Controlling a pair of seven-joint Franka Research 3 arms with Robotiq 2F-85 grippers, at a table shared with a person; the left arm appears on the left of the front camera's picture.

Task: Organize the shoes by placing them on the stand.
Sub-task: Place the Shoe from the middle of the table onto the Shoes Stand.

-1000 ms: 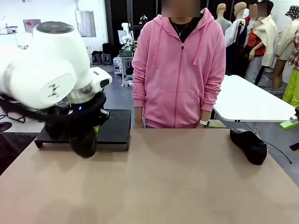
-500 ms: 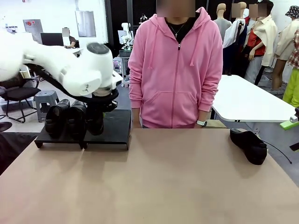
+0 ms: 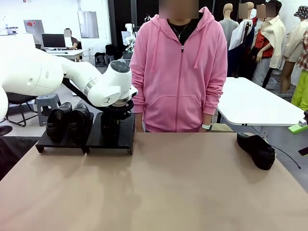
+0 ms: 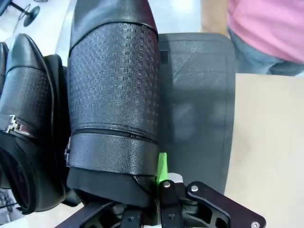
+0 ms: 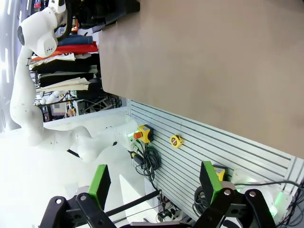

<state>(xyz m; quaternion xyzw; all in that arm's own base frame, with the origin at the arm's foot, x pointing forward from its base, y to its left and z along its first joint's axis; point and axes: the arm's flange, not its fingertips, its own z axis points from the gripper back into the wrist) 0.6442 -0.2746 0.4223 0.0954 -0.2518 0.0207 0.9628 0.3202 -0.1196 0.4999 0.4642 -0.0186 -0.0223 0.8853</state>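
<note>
At my left gripper (image 4: pixel 153 183), the jaws are clamped on the heel collar of one shoe (image 4: pixel 114 95), held over the right section of the stand (image 4: pixel 199 95); I cannot confirm sole contact. Risk: the grip is narrow and on one edge, so the shoe may twist or slide down the slope on release, or strike the neighbouring pair (image 4: pixel 28 142) just beside it. The jaws of my right gripper (image 5: pixel 154 185) stand apart, empty. The fourth shoe (image 3: pixel 256 150) lies on the table (image 3: pixel 168 192), well apart.
</note>
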